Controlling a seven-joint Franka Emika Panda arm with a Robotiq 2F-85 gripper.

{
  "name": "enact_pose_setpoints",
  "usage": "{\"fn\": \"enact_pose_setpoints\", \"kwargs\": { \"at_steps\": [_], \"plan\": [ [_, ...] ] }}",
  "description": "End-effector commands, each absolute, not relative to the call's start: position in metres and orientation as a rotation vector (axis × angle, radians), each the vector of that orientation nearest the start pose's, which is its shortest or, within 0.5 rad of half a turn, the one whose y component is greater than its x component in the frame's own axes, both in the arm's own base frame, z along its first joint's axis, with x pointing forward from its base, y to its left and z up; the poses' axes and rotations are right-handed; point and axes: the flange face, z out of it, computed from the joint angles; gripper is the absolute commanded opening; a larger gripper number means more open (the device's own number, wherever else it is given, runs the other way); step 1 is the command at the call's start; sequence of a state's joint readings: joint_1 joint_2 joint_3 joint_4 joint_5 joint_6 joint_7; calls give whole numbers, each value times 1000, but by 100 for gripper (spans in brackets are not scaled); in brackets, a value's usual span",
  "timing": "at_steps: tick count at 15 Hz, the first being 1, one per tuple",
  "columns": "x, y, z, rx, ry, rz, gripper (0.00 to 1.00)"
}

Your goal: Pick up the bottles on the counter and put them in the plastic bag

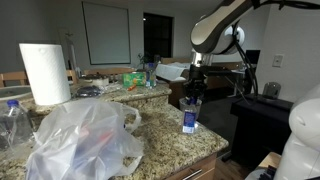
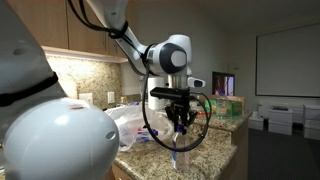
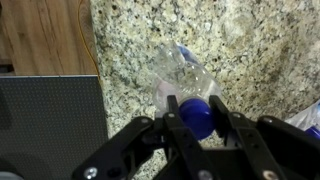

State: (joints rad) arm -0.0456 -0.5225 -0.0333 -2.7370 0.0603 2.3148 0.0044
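Observation:
A clear bottle with a blue cap and blue label (image 1: pixel 189 116) stands upright near the counter's (image 1: pixel 160 128) front edge. My gripper (image 1: pixel 195 88) comes down on it from above. In the wrist view my gripper (image 3: pixel 197 118) is shut on the blue cap of the bottle (image 3: pixel 180 72), a finger pressed on each side. In an exterior view the gripper (image 2: pixel 181 120) sits over the bottle (image 2: pixel 180 152). The crinkled translucent plastic bag (image 1: pixel 85 140) lies on the counter beside it and also shows in an exterior view (image 2: pixel 133 124). More clear bottles (image 1: pixel 12 118) stand beyond the bag.
A tall white paper towel roll (image 1: pixel 45 72) stands behind the bag. Assorted items (image 1: pixel 135 77) crowd the back of the counter. The counter's edge and the wooden cabinet front (image 3: pixel 45 35) lie just beside the bottle. A dark box (image 3: pixel 50 125) sits below.

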Motion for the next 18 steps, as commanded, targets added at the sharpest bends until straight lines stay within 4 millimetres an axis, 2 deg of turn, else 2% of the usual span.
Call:
{"fn": "enact_pose_setpoints", "kwargs": {
  "at_steps": [1, 4, 7, 9, 12, 18],
  "plan": [
    [368, -25, 382, -3062, 226, -159, 10],
    [378, -30, 397, -3033, 235, -200, 10],
    [393, -34, 411, -2853, 322, -211, 10],
    [401, -26, 412, -2730, 368, -199, 10],
    [412, 1, 396, -2556, 394, -152, 10],
    [425, 76, 329, -2268, 348, 9, 10]
  ]
}}
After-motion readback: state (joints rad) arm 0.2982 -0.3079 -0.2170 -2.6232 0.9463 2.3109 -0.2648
